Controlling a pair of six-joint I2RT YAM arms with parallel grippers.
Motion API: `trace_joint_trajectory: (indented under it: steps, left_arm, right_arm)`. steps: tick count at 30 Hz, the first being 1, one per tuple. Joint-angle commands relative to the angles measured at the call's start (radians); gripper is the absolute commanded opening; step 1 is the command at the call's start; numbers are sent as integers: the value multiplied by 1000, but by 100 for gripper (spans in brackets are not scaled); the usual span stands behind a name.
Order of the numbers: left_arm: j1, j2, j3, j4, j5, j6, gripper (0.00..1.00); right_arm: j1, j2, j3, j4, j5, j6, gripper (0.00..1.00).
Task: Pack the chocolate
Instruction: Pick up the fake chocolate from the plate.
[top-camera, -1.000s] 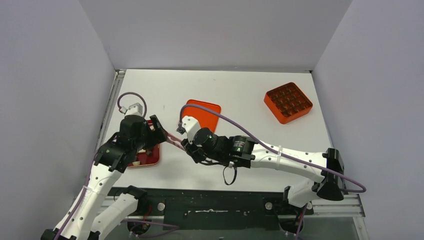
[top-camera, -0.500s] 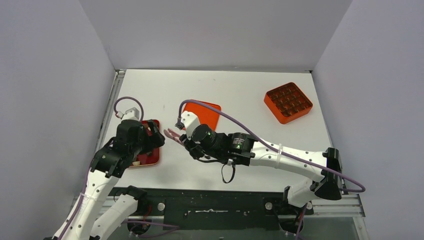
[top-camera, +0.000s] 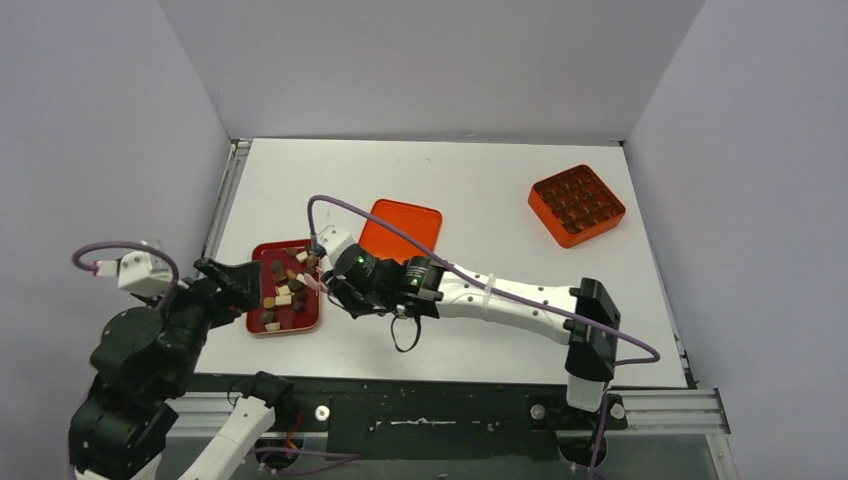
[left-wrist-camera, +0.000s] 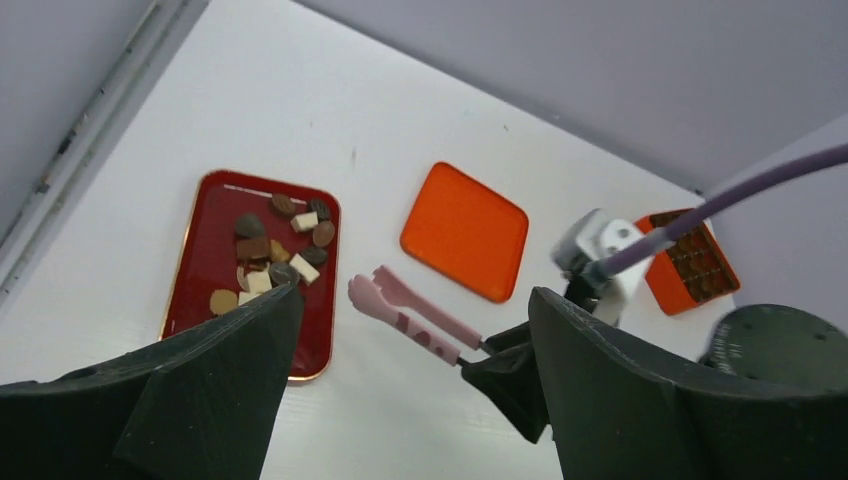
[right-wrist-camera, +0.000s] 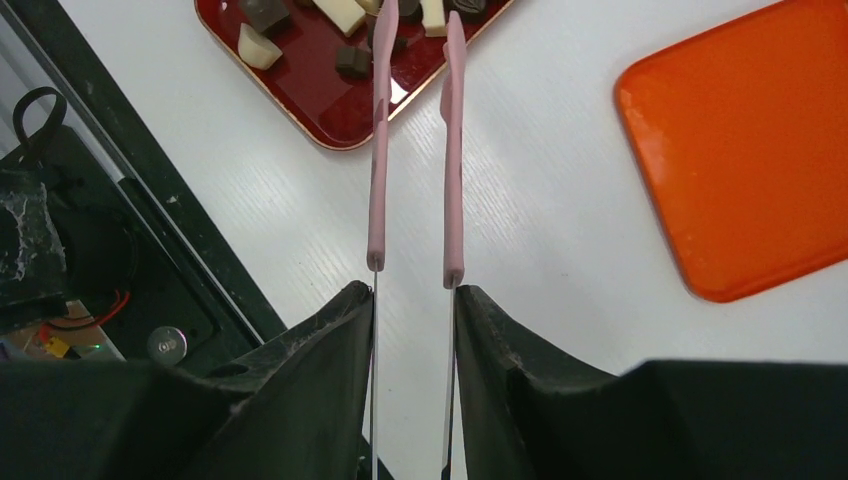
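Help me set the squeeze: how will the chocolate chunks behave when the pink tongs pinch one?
Likely light: each chocolate chunk is far smaller than the pink tongs in the right gripper. Blocky ones probably sit still; rounded ones may skid on the glossy red tray. Smooth faces could slip from narrow tips.

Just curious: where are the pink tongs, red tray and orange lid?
pink tongs (right-wrist-camera: 453, 170), right wrist view, one arm's middle
red tray (left-wrist-camera: 205, 255), left wrist view, bare floor
orange lid (left-wrist-camera: 465, 232), left wrist view, centre
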Motion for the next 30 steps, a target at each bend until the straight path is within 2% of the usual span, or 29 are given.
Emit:
trace_joint_trajectory:
  steps: [1,11,30]
  left_arm:
    - [5,-17,93,-35,-72,73,82]
    - [5,-64,155,-10,-74,105,83]
    - [4,-90,103,7,-30,98,83]
  right_arm:
    - [22,94,144,-15,-33,17,34]
    - [71,314,380,-106,-47,-22,34]
    - [62,431,473,-162,-10,-57,37]
